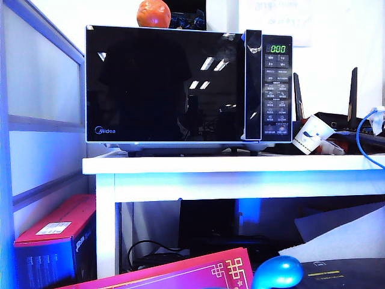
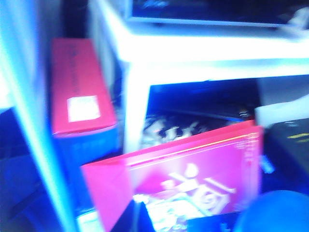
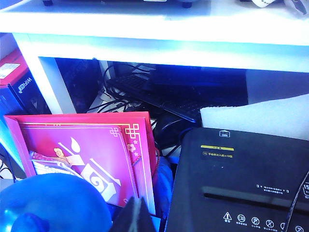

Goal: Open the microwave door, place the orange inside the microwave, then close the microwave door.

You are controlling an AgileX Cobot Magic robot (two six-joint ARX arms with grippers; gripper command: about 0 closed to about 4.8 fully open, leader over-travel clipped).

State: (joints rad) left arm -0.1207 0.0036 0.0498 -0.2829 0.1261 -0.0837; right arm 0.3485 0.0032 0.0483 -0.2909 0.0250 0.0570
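Observation:
The microwave (image 1: pixel 277 84) stands on a white table (image 1: pixel 240 164). Its glossy black door (image 1: pixel 162 84) is closed, with the handle strip (image 1: pixel 252 84) beside the button panel. The orange (image 1: pixel 153 13) rests on top of the microwave, toward the left of its roof. Neither gripper shows in the exterior view. The blurred left wrist view has my left gripper (image 2: pixel 138 212) low in front of the table, jaws together, nothing held. My right gripper (image 3: pixel 135 208) is also shut and empty, low over a pink box (image 3: pixel 87 154), far below the microwave.
A tipped paper cup (image 1: pixel 313 135), black router antennas (image 1: pixel 352 90) and a blue cable (image 1: pixel 361 141) lie right of the microwave. Under and before the table are a red box (image 1: pixel 57 226), a blue round object (image 1: pixel 278 272), a black shredder (image 3: pixel 241 183) and a keyboard (image 3: pixel 159 94).

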